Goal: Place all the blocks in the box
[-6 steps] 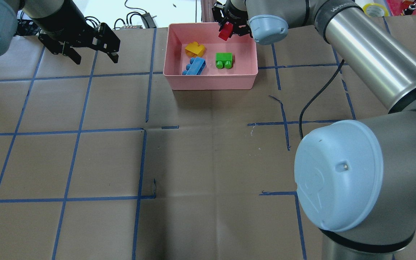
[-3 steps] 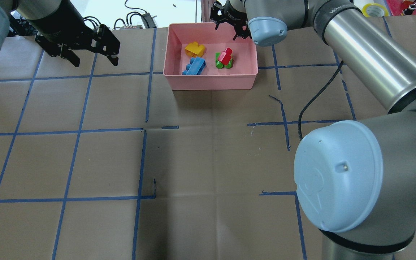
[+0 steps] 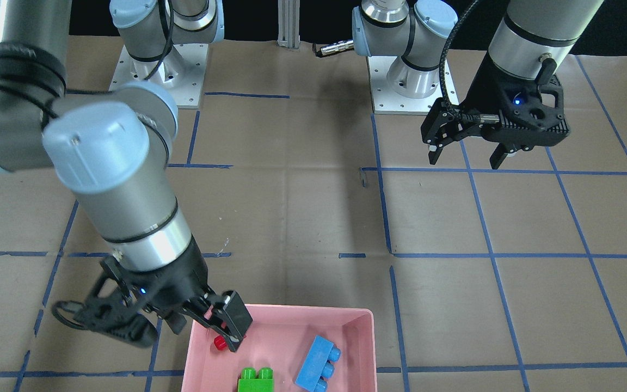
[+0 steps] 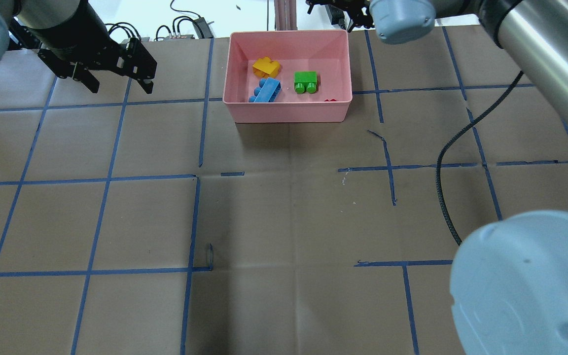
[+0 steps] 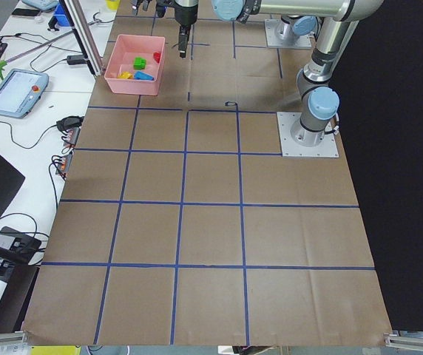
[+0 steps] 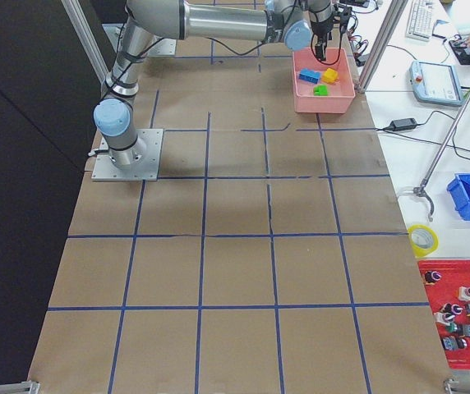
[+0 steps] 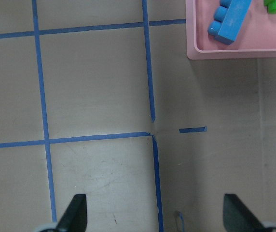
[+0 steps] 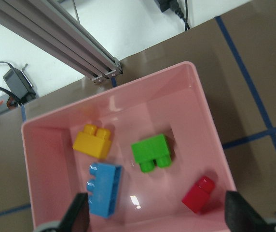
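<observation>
Our right gripper (image 8: 157, 217) hangs above the box (image 8: 128, 99) with its two fingers spread wide and nothing between them. Its own wrist camera shows all four bricks at once. The yellow block (image 8: 93, 140) lies near a side wall and the green block (image 8: 151, 150) toward the middle of the pink floor. The blue block (image 8: 103, 189) is just beside the yellow one, and the red block (image 8: 198, 194) lies apart from them in a corner. From overhead we see only a thin red sliver at the near wall, because the rim hides the rest, and the right gripper itself is cut off at the top edge. The front-facing camera shows a red stud just under one right finger, but the frame's bottom edge cuts the box off there and the yellow brick does not show. Our left gripper (image 4: 119, 79) is likewise wide apart and empty, held over the table (image 4: 284, 217) well to the side of the box. Its wrist camera sees mostly taped brown paper, with only a box corner, the blue brick and a scrap of green at the frame's top.
</observation>
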